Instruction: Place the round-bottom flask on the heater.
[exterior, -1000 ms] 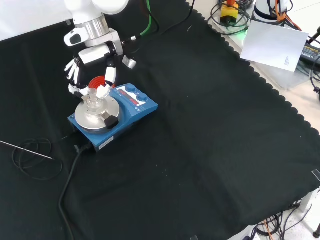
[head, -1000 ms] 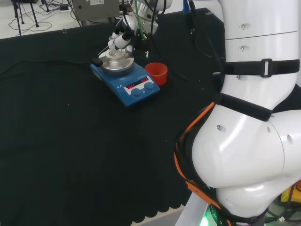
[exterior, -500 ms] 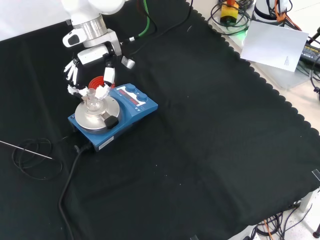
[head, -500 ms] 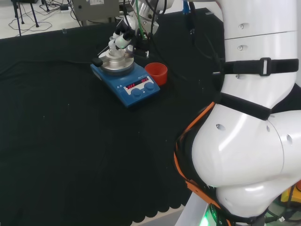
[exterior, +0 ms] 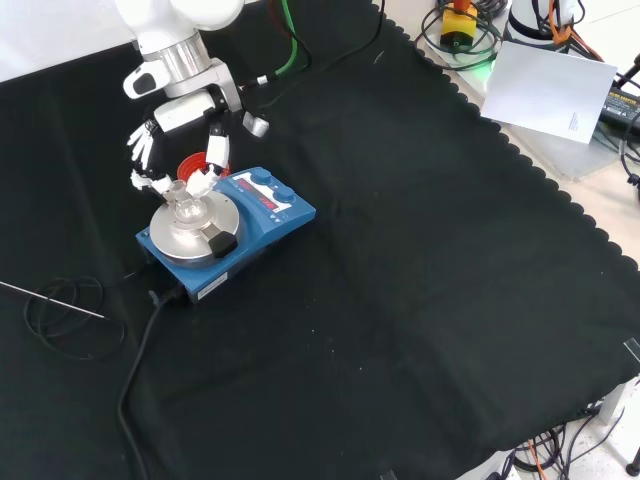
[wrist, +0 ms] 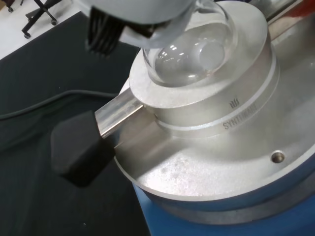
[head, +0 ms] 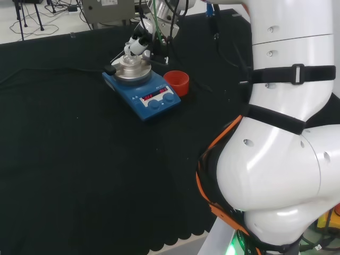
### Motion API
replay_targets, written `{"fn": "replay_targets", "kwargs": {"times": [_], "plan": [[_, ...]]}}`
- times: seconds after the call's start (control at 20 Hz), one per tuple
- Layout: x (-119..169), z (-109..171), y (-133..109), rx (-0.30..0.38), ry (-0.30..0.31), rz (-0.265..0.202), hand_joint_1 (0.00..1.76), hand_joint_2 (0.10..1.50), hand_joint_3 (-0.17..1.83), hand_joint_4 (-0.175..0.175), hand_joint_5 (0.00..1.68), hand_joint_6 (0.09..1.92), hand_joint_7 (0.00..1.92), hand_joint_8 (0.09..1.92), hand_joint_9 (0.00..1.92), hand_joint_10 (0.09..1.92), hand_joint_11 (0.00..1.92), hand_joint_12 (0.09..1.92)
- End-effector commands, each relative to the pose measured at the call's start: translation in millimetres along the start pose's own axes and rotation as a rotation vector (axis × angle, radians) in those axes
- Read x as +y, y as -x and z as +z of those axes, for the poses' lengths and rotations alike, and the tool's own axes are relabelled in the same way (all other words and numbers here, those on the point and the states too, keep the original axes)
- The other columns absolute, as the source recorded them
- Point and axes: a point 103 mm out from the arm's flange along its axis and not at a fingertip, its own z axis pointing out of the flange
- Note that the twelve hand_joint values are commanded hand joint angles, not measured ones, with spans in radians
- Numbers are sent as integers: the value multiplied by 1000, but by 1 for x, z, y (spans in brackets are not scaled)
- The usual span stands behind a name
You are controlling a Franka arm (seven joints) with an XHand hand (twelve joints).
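The clear round-bottom flask [exterior: 187, 203] sits in the bowl of the silver metal block [wrist: 211, 103] on the blue heater [exterior: 262, 212]. The flask [head: 127, 56] stands upright, its bulb [wrist: 189, 46] resting in the block's hollow. Just above it hovers the hand [exterior: 186, 112], open, with spread fingers [exterior: 214, 150] hanging down on either side of the flask's neck and a gap between them and the glass. In the head view the hand [head: 140, 42] is just above the heater [head: 142, 87]. A blurred white part of the hand [wrist: 138, 14] hides the flask's neck in the wrist view.
A red ribbed cup [head: 176, 81] stands right beside the heater, partly behind the hand in the front view [exterior: 190, 163]. A black-tipped handle [wrist: 78, 147] sticks out of the block. The heater's cable [exterior: 135, 360] and a thin wire loop [exterior: 60, 310] lie on the cloth.
The hand has stayed about where it was over the flask, its fingers spreading away from the neck. The flask stays put on the heater.
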Motion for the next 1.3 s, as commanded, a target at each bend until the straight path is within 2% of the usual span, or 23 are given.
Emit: {"fn": "replay_targets", "kwargs": {"times": [0.05,0.25,0.85,0.95,1.15,1.3], "plan": [[-2,-1,1,-8,-18,-1,977,563,710,-39,680,770,526,610,642,613,250,1318],[-4,-2,0,-13,-19,-5,958,543,703,-34,610,738,504,611,620,616,231,1321],[-17,-14,-3,-2,4,-33,934,539,686,-32,571,691,483,623,603,633,215,1332],[-28,-24,-3,11,21,-37,932,543,680,-32,575,677,479,630,598,641,214,1335],[-35,-29,-5,5,16,-38,926,547,676,-33,575,666,476,634,595,645,213,1335],[-56,-45,-5,12,42,-38,921,550,676,-33,574,662,475,635,593,646,213,1336]]}}
